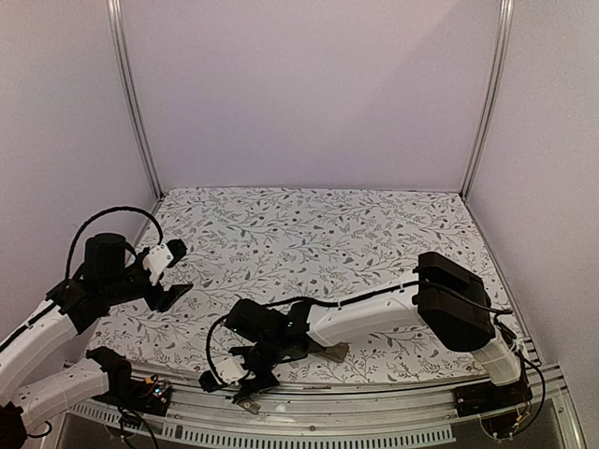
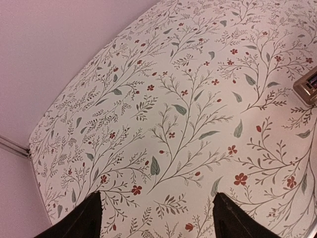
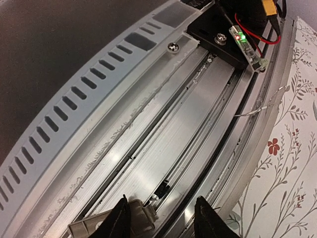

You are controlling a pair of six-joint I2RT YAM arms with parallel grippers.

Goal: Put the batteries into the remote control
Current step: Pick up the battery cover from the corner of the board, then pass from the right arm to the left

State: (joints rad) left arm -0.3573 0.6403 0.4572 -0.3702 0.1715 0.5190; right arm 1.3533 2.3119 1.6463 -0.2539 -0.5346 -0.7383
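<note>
Right fingers apart, low over aluminium rail, flat greyish-tan plastic piece just beside one (lid? cannot tell). Greyish-tan rectangular remote control lies on floral-cloth desk behind those fingers, by right forearm. Left fingers apart, empty, farther off. Batteries unseen.

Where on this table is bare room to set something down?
Bare: the far half of the floral cloth, up to the back wall. Crowded: the near edge around the right arm and right hand, and the left side by the left hand.
</note>
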